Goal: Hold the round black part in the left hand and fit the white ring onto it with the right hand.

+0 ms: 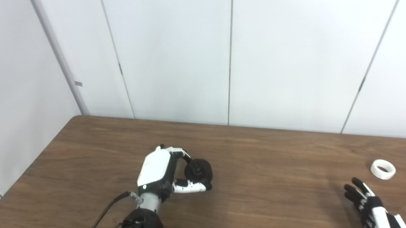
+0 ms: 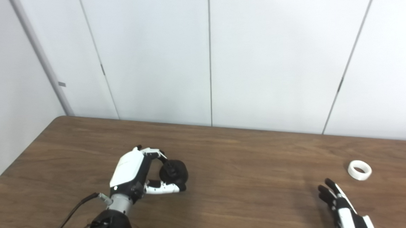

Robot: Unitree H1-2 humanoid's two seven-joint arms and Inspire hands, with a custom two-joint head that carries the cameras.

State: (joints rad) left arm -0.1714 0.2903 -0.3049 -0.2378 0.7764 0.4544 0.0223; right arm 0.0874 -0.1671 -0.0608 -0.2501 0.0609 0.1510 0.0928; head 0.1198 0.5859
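Observation:
The round black part rests low over the brown table, left of centre, with my left hand curled around it, fingers over the top and thumb under its near side. The white ring lies flat on the table at the far right. My right hand comes in at the bottom right corner, fingers spread and holding nothing, a short way nearer and to the left of the ring, not touching it. Much of the right hand is cut off by the picture's edge.
The wooden table runs to a white panelled wall at the back and a wall on the left. A black cable trails from the left wrist toward the near edge.

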